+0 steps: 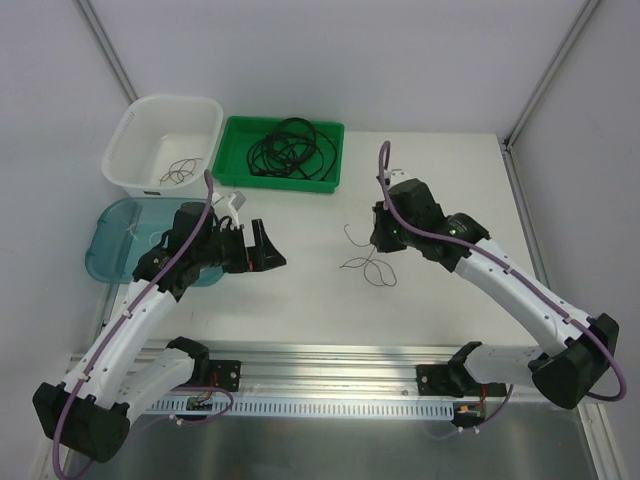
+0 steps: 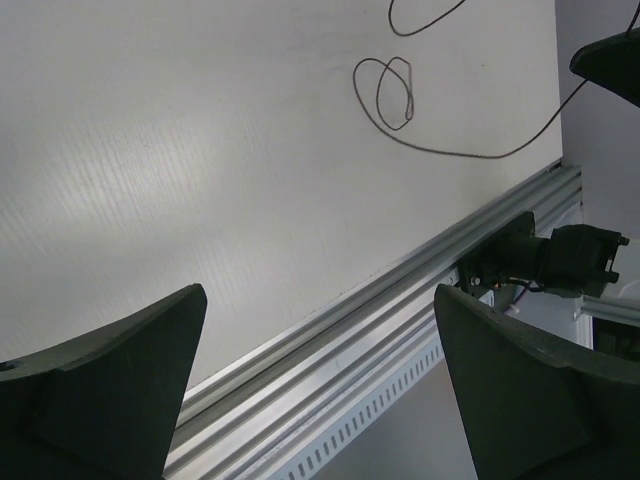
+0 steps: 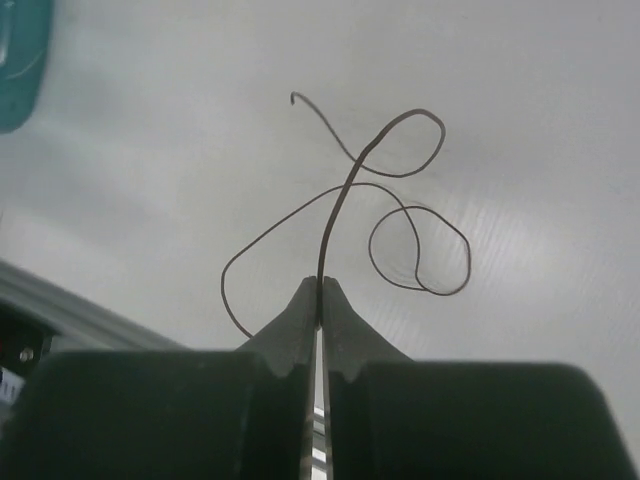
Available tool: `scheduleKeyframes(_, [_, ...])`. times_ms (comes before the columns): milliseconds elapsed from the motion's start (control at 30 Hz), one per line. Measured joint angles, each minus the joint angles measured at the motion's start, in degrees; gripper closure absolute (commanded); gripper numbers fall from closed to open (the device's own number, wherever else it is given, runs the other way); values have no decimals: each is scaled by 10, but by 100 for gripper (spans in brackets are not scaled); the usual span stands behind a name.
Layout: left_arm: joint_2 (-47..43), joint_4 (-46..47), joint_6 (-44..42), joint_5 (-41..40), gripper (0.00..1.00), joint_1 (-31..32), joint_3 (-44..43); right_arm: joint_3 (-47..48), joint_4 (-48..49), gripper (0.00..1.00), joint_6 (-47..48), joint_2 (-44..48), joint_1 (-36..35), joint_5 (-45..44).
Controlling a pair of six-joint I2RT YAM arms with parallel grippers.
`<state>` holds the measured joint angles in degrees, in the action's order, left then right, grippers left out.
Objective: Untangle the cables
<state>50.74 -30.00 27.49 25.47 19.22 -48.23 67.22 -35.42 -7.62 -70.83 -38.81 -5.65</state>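
Matt table (image 1: 300,300), smooth wire (image 3: 345,185), glossy green plastic tray (image 1: 335,150)

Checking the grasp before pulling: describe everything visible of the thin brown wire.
The thin brown wire is one hair-thin, dark brownish strand curled into loose loops that cross each other, with one free end hooked. It spreads over the white table, near its middle. The right gripper is shut on one stretch of it, pinched between the fingertips. Nothing else grips it.

- Bright, even overhead light; faint soft shadows on the white bench (image 1: 300,300).
- Pale sheen streaks it in the left wrist view.
- Right end effector (image 3: 320,298) blurs near the lens.
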Motion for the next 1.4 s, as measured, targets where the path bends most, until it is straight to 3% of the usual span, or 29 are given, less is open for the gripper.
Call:
scheduleKeyframes(233, [2, 1, 3, -2, 1, 46, -24, 57, -6, 99, 48, 0, -90, 30])
scheduleKeyframes(500, [25, 19, -7, -10, 1, 135, -36, 58, -6, 99, 45, -2, -104, 42])
scheduleKeyframes(767, [59, 87, -75, -113, 1, 283, -37, 59, -3, 99, 18, -3, -115, 76])
scheduleKeyframes(1033, [128, 161, -141, -203, 5, 355, -37, 59, 4, 99, -2, -2, -118, 95])
scheduleKeyframes(1133, [144, 178, -154, -218, 19, 379, -36, 59, 6, 99, -8, 2, -118, 96])
scheduleKeyframes(1233, [156, 192, -160, -231, 42, 395, -34, 58, 7, 99, -12, 8, -118, 96])
scheduleKeyframes(1267, [159, 193, -160, -232, 53, 398, -33, 58, 8, 99, -14, 12, -118, 95])
scheduleKeyframes(1300, [161, 197, -158, -233, 74, 401, -30, 59, 9, 99, -14, 16, -118, 93])
scheduleKeyframes(1400, [162, 203, -150, -240, 100, 404, -17, 58, 9, 99, -18, 30, -117, 73])
